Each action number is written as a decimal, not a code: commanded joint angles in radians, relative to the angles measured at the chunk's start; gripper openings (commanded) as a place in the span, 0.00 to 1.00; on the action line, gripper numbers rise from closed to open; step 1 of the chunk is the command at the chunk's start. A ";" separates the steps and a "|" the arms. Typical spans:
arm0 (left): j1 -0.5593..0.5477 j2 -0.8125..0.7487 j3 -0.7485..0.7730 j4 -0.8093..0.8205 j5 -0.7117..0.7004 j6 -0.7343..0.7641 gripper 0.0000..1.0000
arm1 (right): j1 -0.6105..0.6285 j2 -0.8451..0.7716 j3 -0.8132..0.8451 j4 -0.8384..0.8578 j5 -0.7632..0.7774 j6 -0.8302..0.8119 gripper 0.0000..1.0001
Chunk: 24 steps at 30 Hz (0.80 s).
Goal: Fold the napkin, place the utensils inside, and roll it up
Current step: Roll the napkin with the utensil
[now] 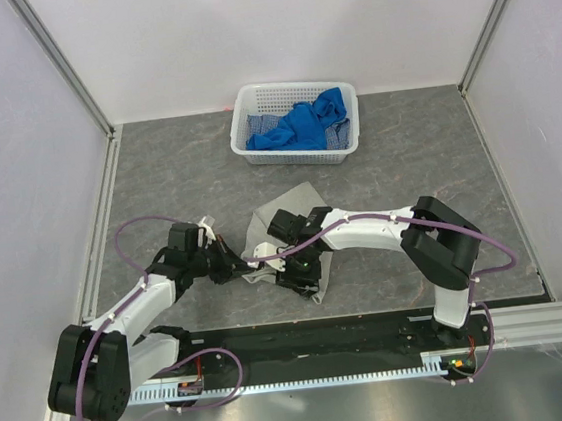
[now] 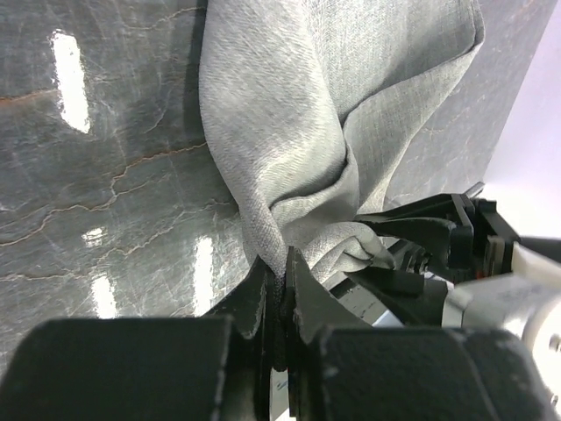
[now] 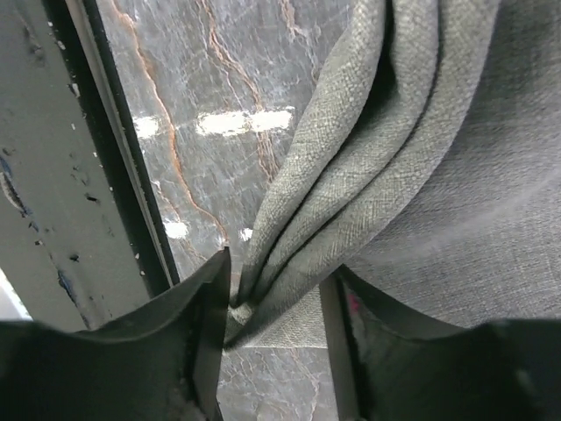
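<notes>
The grey-beige napkin (image 1: 296,209) lies bunched on the table near the front, partly under my right arm. My left gripper (image 1: 248,267) is shut on a pinched fold of the napkin's edge, seen in the left wrist view (image 2: 282,270) with the napkin (image 2: 351,96) rising from the jaws. My right gripper (image 1: 302,271) is open, its jaws standing on either side of a bundle of napkin folds (image 3: 412,149) in the right wrist view (image 3: 276,303). The right gripper also shows in the left wrist view (image 2: 421,232), touching the cloth. The fork is out of view.
A white basket (image 1: 250,103) with bright blue cloths (image 1: 304,123) stands at the back centre. A black rail (image 1: 374,326) runs along the table's front edge, close to both grippers. White walls enclose the left, right and back sides.
</notes>
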<state>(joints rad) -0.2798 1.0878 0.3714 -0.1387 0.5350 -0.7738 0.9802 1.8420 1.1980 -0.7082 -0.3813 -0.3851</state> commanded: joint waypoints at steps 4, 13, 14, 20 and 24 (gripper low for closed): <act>0.036 0.055 0.054 0.030 0.098 -0.009 0.02 | 0.043 -0.117 0.008 0.071 0.218 0.081 0.69; 0.077 0.066 0.064 0.017 0.149 -0.004 0.02 | 0.106 -0.231 -0.049 0.281 0.355 0.179 0.79; 0.080 0.067 0.066 0.019 0.157 -0.004 0.02 | 0.113 -0.228 -0.055 0.294 0.349 0.187 0.80; 0.100 0.080 0.073 0.018 0.177 0.005 0.02 | 0.153 -0.162 -0.072 0.391 0.403 0.221 0.82; 0.111 0.080 0.069 0.013 0.181 0.010 0.02 | 0.179 -0.141 -0.086 0.438 0.421 0.248 0.83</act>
<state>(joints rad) -0.1814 1.1671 0.4107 -0.1326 0.6758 -0.7731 1.1324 1.6798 1.1309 -0.3649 -0.0067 -0.1844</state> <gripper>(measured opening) 0.060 0.820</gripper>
